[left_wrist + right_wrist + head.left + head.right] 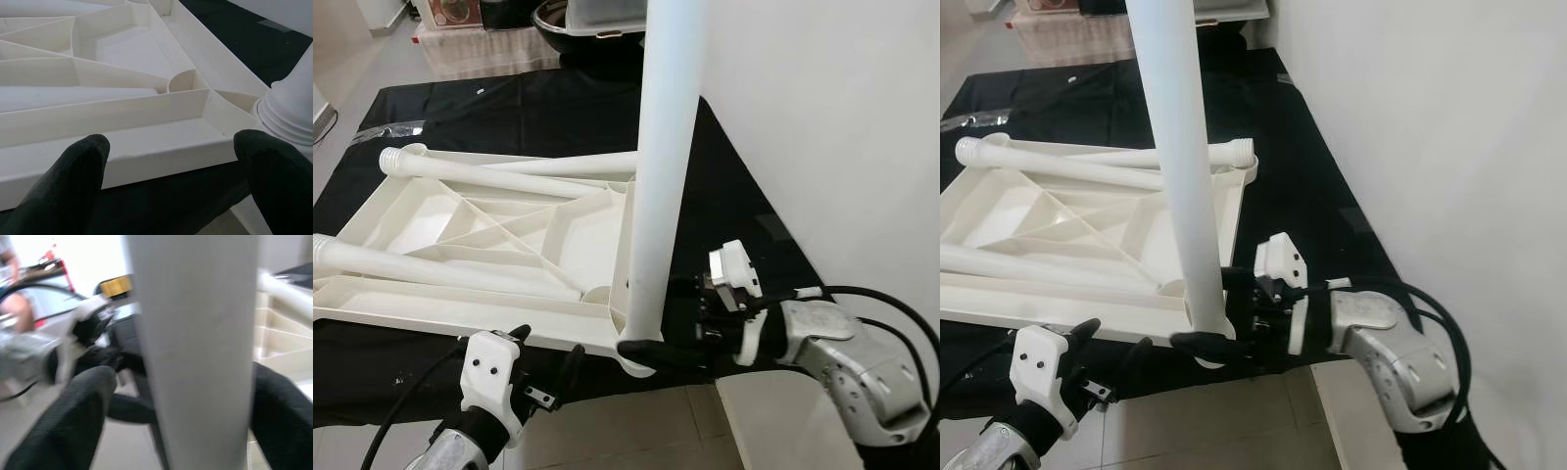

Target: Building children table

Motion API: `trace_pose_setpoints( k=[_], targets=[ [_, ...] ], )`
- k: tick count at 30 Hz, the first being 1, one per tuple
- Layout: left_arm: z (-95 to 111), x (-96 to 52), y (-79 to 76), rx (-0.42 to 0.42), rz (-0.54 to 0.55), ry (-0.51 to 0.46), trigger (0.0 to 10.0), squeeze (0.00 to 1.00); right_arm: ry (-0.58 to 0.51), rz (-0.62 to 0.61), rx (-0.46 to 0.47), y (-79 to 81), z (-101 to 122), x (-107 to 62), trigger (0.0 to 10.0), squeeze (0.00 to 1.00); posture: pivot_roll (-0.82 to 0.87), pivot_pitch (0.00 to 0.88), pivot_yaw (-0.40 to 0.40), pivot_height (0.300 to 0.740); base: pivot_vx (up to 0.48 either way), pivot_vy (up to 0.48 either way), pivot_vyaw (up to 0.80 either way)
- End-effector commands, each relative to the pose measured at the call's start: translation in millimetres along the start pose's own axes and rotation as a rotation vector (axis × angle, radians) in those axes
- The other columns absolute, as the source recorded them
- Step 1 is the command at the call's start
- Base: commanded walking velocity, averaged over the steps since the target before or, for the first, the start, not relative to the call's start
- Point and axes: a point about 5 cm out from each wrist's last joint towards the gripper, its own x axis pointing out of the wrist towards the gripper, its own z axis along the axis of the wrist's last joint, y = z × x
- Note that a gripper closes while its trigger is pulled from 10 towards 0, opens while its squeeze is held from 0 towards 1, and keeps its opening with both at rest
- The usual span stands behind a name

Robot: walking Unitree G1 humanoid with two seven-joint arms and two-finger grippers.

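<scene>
- Across the middle left of the left eye view, a white tabletop (pixel 480 230) lies upside down on a black cloth (pixel 538 113), its ribbed underside facing up.
- At the tabletop's near right corner, low and centre in the frame, one white leg (pixel 661 147) stands upright in its corner socket and rises out of the top of the frame.
- The right gripper (pixel 651 351) comes in from the lower right with its black fingers (pixel 78 416) open around the base of that upright leg; in the right wrist view a finger sits on each side of the white tube.
- Two more legs lie loose across the underside: one leg (pixel 480 174) runs from the upper left toward the centre, and another leg (pixel 421 266) crosses the lower left part of the panel.
- A third loose leg (pixel 1195 157) lies along the far edge, its threaded end toward the right.
- The left gripper (pixel 543 364) sits at the bottom left, just at the tabletop's near rim, fingers spread apart and holding nothing; the left wrist view shows the two fingertips (pixel 73 171) flanking that rim.
- A white wall (pixel 842 127) fills the right side, and pale floor tiles (pixel 636 426) run along the bottom.
- Boxes and a dark bowl-shaped item (pixel 558 20) stand at the top edge, beyond the cloth.
</scene>
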Motion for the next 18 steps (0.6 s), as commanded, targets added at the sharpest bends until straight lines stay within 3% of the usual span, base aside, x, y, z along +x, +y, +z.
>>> trace_pose_setpoints(
  k=[1,10,14,15,16,18],
  targets=[
    [-3,-1.2,-0.2,0.011,-0.002,0.019,10.0,0.0,0.008,-0.046,-0.01,0.9,-3,-0.1,0.0,0.0,0.0,0.173,-0.004,0.74,0.0,0.0,0.0],
    [-4,2.3,0.8,0.015,-0.019,0.016,10.0,0.0,0.052,-0.043,-0.008,10.6,-7,-7.4,0.0,0.0,-0.02,0.156,0.003,0.74,0.0,0.0,0.0],
    [-3,5.9,0.0,0.016,-0.028,0.008,10.0,0.0,0.118,-0.131,-0.057,7.8,-12,-10.1,0.0,0.0,-0.02,0.151,0.005,0.74,0.0,0.0,0.0],
    [-1,7.9,-0.2,0.024,-0.033,-0.001,10.0,0.0,0.158,-0.254,-0.08,-2.8,-15,-14.3,0.0,0.0,-0.02,0.148,0.001,0.74,0.0,0.0,0.0],
    [-1,7.9,-0.2,0.024,-0.033,-0.001,10.0,0.0,0.158,-0.254,-0.08,-2.8,-15,-14.3,0.0,0.0,-0.02,0.148,0.001,0.74,0.0,0.0,0.0],
    [4,12.3,0.4,0.027,-0.038,-0.019,10.0,0.0,0.233,-0.582,-0.105,-29.4,-19,-29.4,0.0,0.0,-0.03,0.15,0.004,0.74,0.0,0.0,0.0]
  ],
)
